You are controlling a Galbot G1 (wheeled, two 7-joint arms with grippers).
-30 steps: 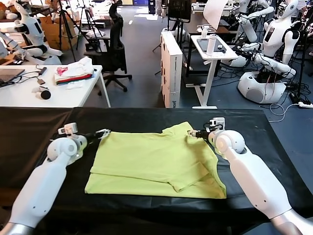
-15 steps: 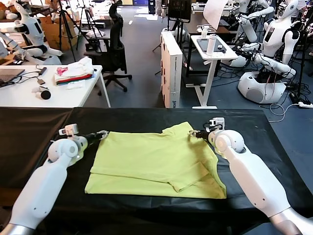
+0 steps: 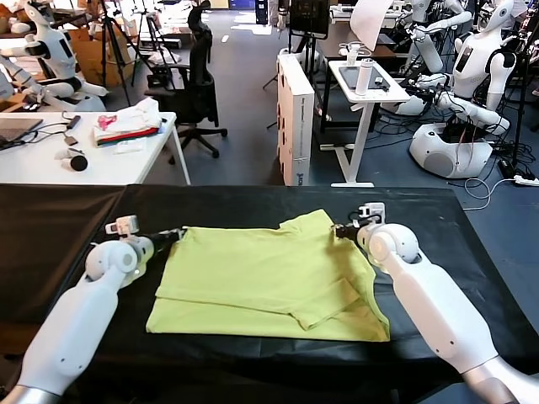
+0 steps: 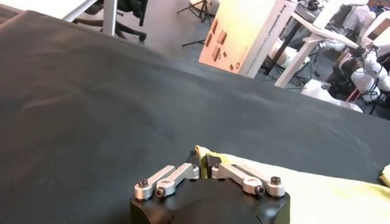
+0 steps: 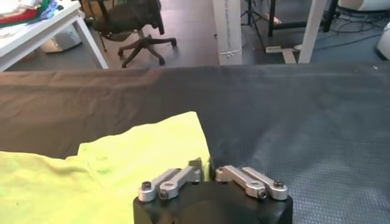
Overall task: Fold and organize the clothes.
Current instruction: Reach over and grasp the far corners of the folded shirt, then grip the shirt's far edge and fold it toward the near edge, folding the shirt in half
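Note:
The lime-yellow T-shirt [image 3: 269, 278] lies partly folded on the black table [image 3: 67, 219], its lower part doubled over. My left gripper [image 3: 174, 235] is at the shirt's far left corner, and its jaws are shut on that yellow edge in the left wrist view [image 4: 204, 163]. My right gripper [image 3: 339, 230] is at the far right corner by the sleeve. It is shut on the shirt's edge in the right wrist view [image 5: 207, 170]. The shirt also shows in the left wrist view [image 4: 329, 195] and the right wrist view [image 5: 122, 164]. Both corners sit low at the tabletop.
Behind the black table stands a white table [image 3: 160, 160] with a white, pink and red cloth pile [image 3: 128, 122]. An office chair [image 3: 195, 84], a white box [image 3: 295, 118], a small white stand [image 3: 362, 93] and other robots [image 3: 472, 93] stand farther back.
My left gripper has come down slightly and closed on the corner. My right gripper has closed on the shirt's edge. The shirt's far edge is practically unchanged.

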